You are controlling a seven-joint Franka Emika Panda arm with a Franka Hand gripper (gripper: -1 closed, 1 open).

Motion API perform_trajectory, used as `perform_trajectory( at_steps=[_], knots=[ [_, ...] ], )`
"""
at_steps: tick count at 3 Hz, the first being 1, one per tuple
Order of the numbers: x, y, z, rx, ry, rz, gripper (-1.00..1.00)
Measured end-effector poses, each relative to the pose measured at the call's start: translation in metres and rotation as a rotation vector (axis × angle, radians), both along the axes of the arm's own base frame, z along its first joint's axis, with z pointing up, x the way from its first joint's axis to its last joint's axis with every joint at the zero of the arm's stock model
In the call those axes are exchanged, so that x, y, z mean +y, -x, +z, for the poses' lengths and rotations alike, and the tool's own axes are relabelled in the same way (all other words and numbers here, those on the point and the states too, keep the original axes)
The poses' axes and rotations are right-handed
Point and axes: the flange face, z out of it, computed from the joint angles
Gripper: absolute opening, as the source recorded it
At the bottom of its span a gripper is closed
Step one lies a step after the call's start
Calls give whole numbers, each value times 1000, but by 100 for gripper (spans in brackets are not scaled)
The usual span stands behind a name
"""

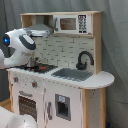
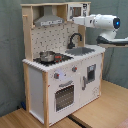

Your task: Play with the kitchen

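The kitchen point(image 1: 65, 95) point(image 2: 55, 85) is a tall toy of white panels and light wood. It has a grey hood point(image 2: 47, 21), a microwave cabinet point(image 1: 72, 23), a black faucet point(image 1: 84, 59) point(image 2: 75, 39), a grey sink point(image 1: 74, 74) point(image 2: 82, 50), a stove point(image 1: 40, 67) and an oven door point(image 2: 64, 96). A small metal pot point(image 2: 47, 56) stands on the stove. In the second exterior view my white arm point(image 2: 102, 22) reaches in from the right, and its gripper point(image 2: 75, 20) hangs in front of the upper cabinet, above the faucet. In the first exterior view the gripper sticks out to the right of the arm's body point(image 1: 20, 45).
A grey curtain point(image 1: 117, 50) hangs behind the kitchen in both exterior views. The kitchen stands on a wooden floor point(image 2: 100, 110). A rounded white counter end point(image 1: 100, 79) juts out past the sink.
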Motion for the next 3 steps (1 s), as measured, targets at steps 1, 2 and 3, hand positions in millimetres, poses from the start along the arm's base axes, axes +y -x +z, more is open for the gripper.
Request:
perform_trajectory(
  at_steps=[1,2,3],
  knots=[
    [-5,-22,-2,-2,22,-38,100],
    [-11,-43,1,-11,41,-71,100],
    [-18,-61,9,-32,58,-104,100]
  ],
)
